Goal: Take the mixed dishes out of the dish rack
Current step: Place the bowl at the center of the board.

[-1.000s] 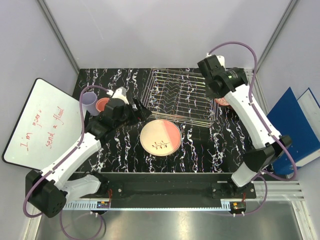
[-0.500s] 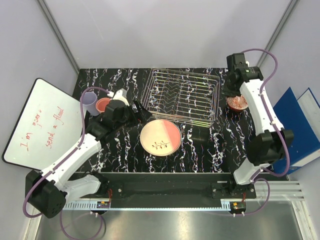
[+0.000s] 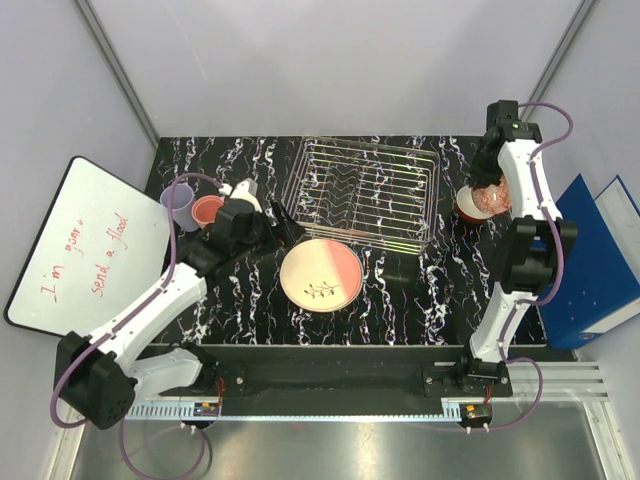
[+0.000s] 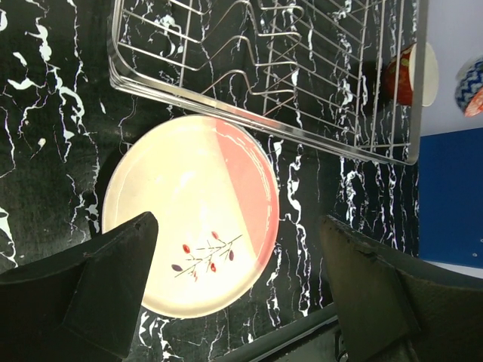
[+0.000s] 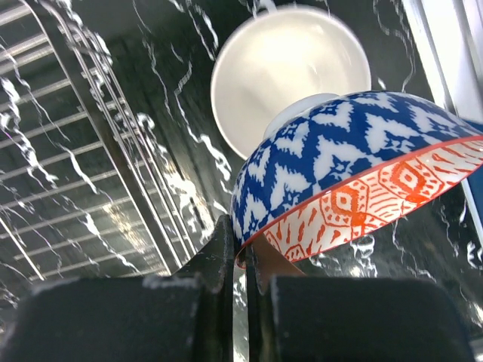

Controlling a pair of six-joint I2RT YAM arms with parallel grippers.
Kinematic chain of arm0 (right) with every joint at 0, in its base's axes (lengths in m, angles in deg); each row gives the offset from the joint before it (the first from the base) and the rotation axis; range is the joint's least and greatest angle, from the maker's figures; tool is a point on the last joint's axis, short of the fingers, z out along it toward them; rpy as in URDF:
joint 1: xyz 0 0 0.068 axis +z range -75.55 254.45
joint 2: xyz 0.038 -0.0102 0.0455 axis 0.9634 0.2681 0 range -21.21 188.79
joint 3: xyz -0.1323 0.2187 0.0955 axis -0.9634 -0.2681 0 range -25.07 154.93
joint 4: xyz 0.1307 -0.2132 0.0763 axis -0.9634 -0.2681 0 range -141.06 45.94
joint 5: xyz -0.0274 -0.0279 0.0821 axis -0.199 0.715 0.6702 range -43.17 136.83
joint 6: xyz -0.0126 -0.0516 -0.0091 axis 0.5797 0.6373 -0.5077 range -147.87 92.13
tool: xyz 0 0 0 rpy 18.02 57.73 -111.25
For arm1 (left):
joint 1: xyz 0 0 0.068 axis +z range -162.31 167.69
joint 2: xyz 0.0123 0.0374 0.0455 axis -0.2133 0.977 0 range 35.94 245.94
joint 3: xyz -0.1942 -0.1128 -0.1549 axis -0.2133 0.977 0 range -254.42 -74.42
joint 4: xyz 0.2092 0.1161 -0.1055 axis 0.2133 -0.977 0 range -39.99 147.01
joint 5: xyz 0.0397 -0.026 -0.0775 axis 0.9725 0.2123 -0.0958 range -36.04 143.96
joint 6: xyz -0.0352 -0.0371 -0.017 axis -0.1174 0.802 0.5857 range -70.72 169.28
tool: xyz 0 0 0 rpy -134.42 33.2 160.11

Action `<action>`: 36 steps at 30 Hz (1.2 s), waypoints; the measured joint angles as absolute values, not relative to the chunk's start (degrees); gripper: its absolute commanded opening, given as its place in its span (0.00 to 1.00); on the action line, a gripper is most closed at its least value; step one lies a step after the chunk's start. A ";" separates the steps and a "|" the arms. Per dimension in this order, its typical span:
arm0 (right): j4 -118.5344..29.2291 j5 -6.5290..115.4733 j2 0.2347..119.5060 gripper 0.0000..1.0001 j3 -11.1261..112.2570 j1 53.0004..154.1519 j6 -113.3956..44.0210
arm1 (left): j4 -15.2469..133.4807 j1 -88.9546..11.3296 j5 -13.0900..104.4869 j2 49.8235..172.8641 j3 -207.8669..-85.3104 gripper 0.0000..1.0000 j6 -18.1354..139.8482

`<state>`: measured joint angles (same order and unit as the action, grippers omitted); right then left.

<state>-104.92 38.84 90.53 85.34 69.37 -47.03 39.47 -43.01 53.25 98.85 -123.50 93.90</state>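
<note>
Far right on the table point(image 3: 250, 300), past the dish rack's point(image 3: 365, 190) right end, the right gripper point(image 5: 240, 245) is pinched tight on the rim of the blue-white patterned bowl point(image 5: 355, 173). The bowl is tilted, with the rim clamped between the two fingers. From overhead the arm hides most of it and only the orange-patterned inside shows. The wrist view cuts off the bowl's right edge. Directly beneath it sits the small red bowl point(image 5: 290, 64), glossy white inside. Whether the two bowls touch cannot be told. The left gripper point(image 4: 238, 226) hangs with its jaws spread wide and nothing between them, over the cream/pink plate point(image 3: 320, 275). Its left finger covers part of the plate's lower-left edge in the wrist view. The plate lies flat just near of the rack, round, smooth-glazed, with a sprig drawing on the cream half. The rack is silver wire, rectangular, with rows of bent tines. The table surface is black with white marble veins. At the far left stand a lavender cup point(image 3: 180, 205) and a pink cup point(image 3: 207, 210), close together, the pink one partly behind the left arm. Count: one plate, two bowls, two cups, one rack.
</note>
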 measured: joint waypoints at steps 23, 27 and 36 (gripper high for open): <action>-105.25 38.95 100.98 0.00 92.73 69.41 -47.05 | 39.17 -43.01 52.35 101.39 -123.50 0.91 93.85; -105.25 38.95 101.88 0.00 92.75 69.41 -47.05 | 39.19 -43.01 52.29 101.39 -123.50 0.91 93.85; -105.14 39.02 105.57 0.00 92.84 69.41 -47.03 | 39.15 -43.01 52.24 101.39 -122.80 0.91 93.83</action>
<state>-105.14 39.02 105.57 92.84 69.41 -47.03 39.15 -43.01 52.24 101.39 -122.80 93.83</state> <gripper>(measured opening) 0.029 0.904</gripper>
